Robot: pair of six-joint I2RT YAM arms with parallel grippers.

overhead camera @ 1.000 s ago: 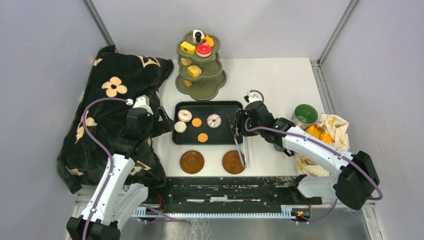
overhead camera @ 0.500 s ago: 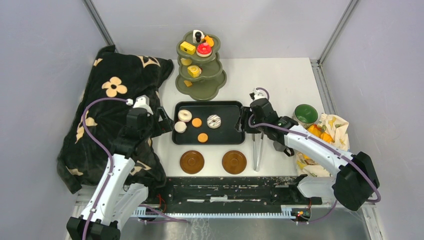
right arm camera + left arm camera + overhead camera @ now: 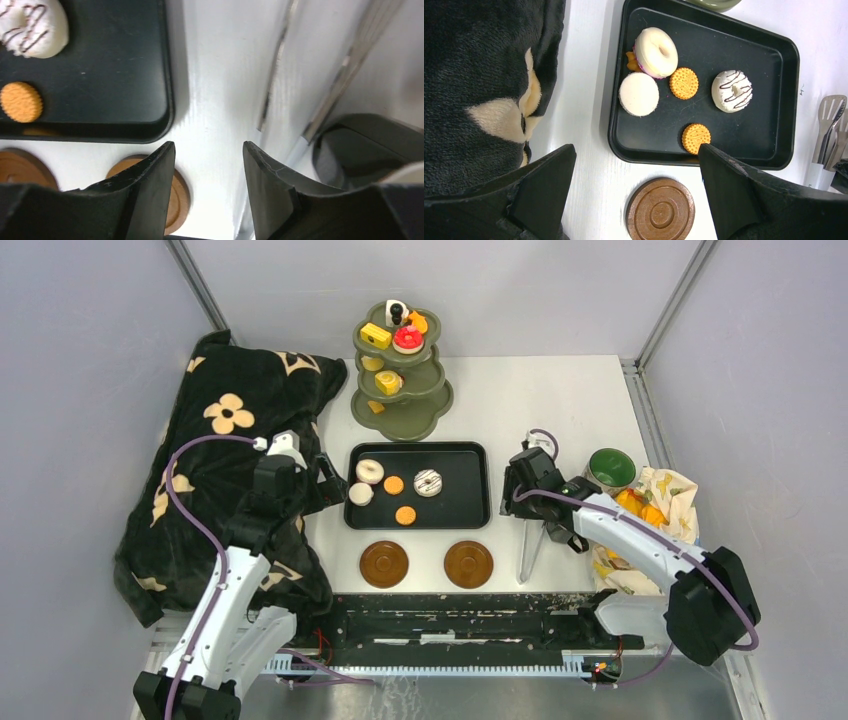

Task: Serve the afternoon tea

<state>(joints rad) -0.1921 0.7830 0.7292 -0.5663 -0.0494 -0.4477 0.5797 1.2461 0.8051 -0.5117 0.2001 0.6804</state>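
The tray (image 3: 769, 135) holds two donuts (image 3: 655, 52), two cookies (image 3: 684, 83) and one white cake (image 3: 638, 94), with two saucers (image 3: 384, 564) nearby; left hand (image 3: 635, 149) wide open, right hand (image 3: 208, 145) half-open, seemingly empty.

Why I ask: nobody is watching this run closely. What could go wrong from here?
The metal tongs lie just outside the right fingers; a sweep could shove them into the nearby brown round saucer. The wide-open left fingers hang by the left edge of the black rectangular tray; descending might catch its rim.

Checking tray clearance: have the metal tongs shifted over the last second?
Yes. The metal tongs moved right, from overlapping the right edge of the black tray to clear of it.
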